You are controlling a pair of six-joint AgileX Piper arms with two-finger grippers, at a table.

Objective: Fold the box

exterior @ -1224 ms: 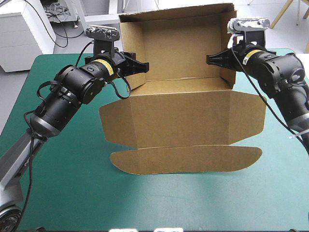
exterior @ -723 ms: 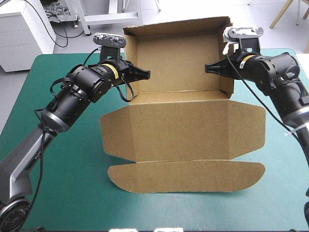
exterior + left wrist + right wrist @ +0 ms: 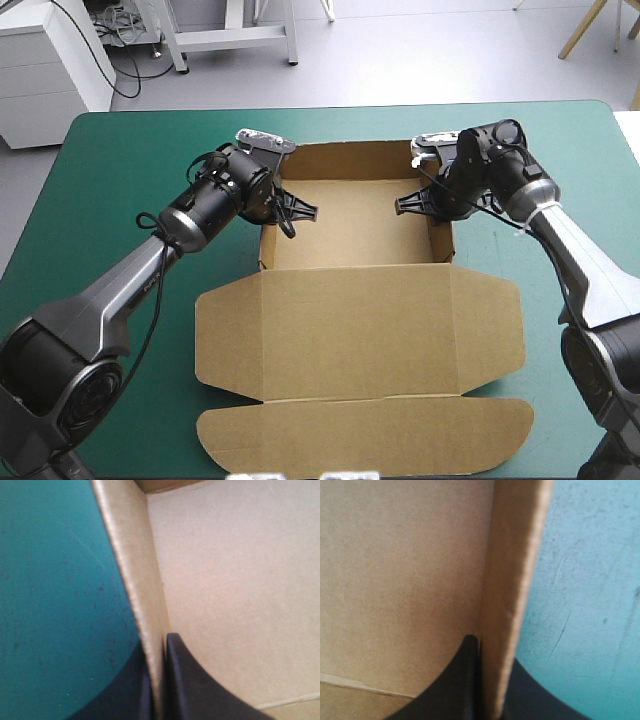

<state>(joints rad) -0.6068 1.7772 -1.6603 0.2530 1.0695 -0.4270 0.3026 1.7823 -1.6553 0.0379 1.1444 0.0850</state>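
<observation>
Here left tool (image 3: 308, 211) pinches one box (image 3: 350, 228) wall, right tool (image 3: 401, 208) opposite.

Box (image 3: 350, 232) approx. ctr table (image 3: 110, 190), lid (image 3: 360, 345) nearside

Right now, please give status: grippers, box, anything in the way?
Left gripper shut on the box, left wall. Right gripper shut on right wall. Box an open tray, lid flat. Nothing in the way.

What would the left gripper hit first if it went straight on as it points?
The box itself: its left side wall is already pinched in the left gripper. It would likely ride deeper over it, inner finger nearing the box floor; depth is unclear.
</observation>
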